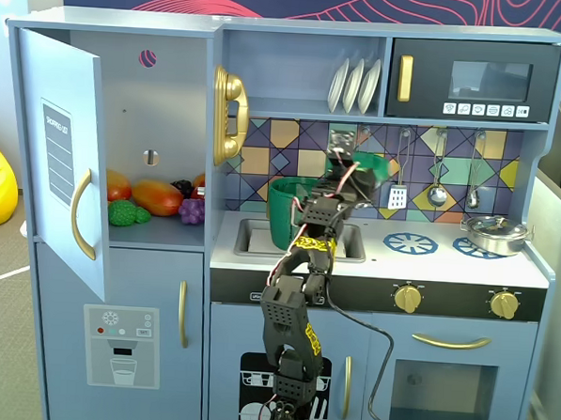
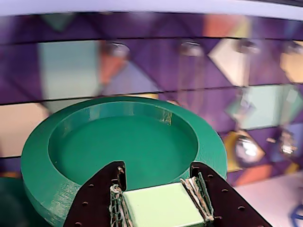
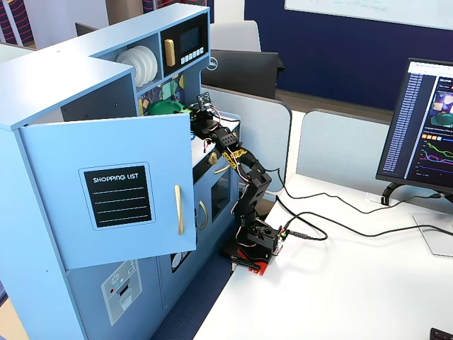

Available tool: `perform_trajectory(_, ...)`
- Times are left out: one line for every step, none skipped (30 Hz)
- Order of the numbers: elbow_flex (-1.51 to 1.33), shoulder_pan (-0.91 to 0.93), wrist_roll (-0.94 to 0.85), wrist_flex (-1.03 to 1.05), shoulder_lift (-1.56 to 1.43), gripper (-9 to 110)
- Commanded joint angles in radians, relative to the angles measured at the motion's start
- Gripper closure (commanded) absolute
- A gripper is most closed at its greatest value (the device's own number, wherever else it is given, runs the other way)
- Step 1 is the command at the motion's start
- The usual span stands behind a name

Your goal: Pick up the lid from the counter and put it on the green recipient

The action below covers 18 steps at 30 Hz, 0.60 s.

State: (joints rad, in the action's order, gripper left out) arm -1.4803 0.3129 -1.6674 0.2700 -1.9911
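Observation:
My gripper point(image 1: 361, 169) is shut on the green lid point(image 1: 374, 165) and holds it in the air in front of the tiled back wall, above the white counter point(image 1: 447, 268). In the wrist view the lid point(image 2: 71, 156) shows its hollow side, tilted, and its pale strap handle point(image 2: 161, 205) is clamped between my two black fingers point(image 2: 97, 203). The green recipient point(image 1: 288, 210), a tall dark-green pot, stands at the sink with its mouth open, to the left of and below the lid. The lid also shows in a fixed view point(image 3: 168, 107).
A steel pan point(image 1: 494, 232) sits on the right burner ring; the other blue burner ring point(image 1: 410, 242) is bare. Utensils point(image 1: 438, 171) hang on the back wall close to the lid. The left cupboard door point(image 1: 62, 161) stands open, with toy food point(image 1: 154, 199) inside.

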Motion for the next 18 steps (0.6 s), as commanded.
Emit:
perform_trajectory(0.103,-0.084,-0.018,0.009,-0.052,102)
perform_trajectory(0.103,-0.104,-0.021,0.009,-0.052,102)
perform_trajectory(0.103,-0.124,-0.021,0.011,-0.052,102)
perform_trajectory(0.103,-0.140,-0.023,0.017,-0.052,102)
perform_trajectory(0.103,-0.152,-0.023,0.028,-0.052,102)
perform_trajectory(0.103,-0.164,-0.025,0.038,-0.052,102)
perform_trajectory(0.103,-0.173,-0.021,0.048,-0.052,102)
perform_trajectory(0.103,-0.181,-0.017,0.057,-0.052,102)
perform_trajectory(0.101,-0.189,-0.014,0.061,-0.051,102)
perform_trajectory(0.098,-0.195,-0.012,0.063,-0.049,102)
perform_trajectory(0.094,-0.204,-0.011,0.069,-0.049,102)
perform_trajectory(0.092,-0.212,-0.011,0.078,-0.049,102)
perform_trajectory(0.091,-0.221,-0.005,0.091,-0.049,102)
perform_trajectory(0.091,-0.232,0.003,0.103,-0.048,102)
perform_trajectory(0.089,-0.238,0.006,0.109,-0.046,102)
perform_trajectory(0.089,-0.244,0.006,0.109,-0.043,102)
perform_trajectory(0.087,-0.249,0.008,0.109,-0.038,102)
perform_trajectory(0.087,-0.252,0.009,0.109,-0.035,102)
